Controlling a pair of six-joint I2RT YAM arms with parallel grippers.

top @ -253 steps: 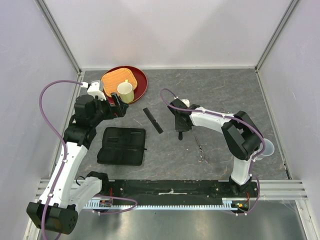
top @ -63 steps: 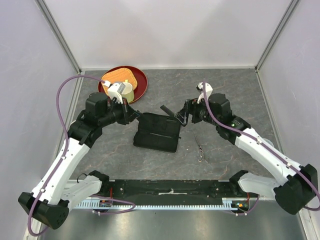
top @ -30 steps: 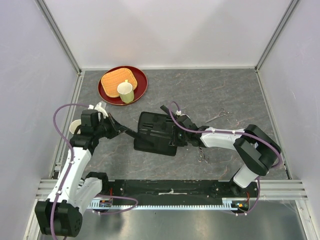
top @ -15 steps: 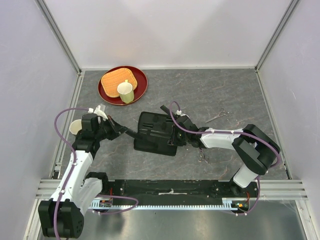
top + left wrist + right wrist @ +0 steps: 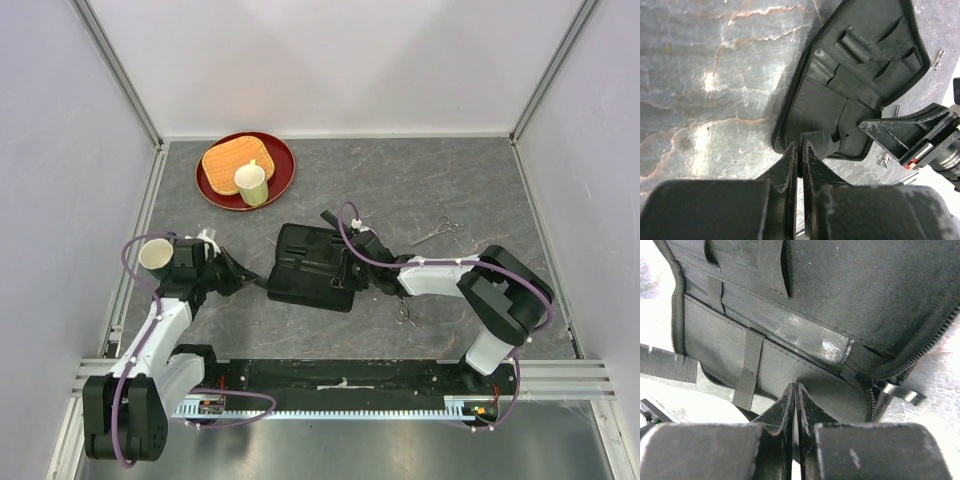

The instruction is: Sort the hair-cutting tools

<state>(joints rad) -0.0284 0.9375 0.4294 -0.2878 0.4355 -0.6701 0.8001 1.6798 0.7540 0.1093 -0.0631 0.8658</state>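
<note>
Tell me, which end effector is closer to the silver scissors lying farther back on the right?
Right. The right end effector pinches the black case's right edge, just left of those scissors; the left end effector holds a black comb at the case's far left edge, beyond it.

Top view: lit evenly, sharp | wrist views: glared white on tabletop, blurred on fingers along bottom edge

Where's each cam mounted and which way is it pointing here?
Top: above and behind the bases, looking down at the table; both arms show.
Left wrist: looks along the left gripper at the open case.
Right wrist: close behind the right gripper, facing the case's lining.
All three share the case.
</note>
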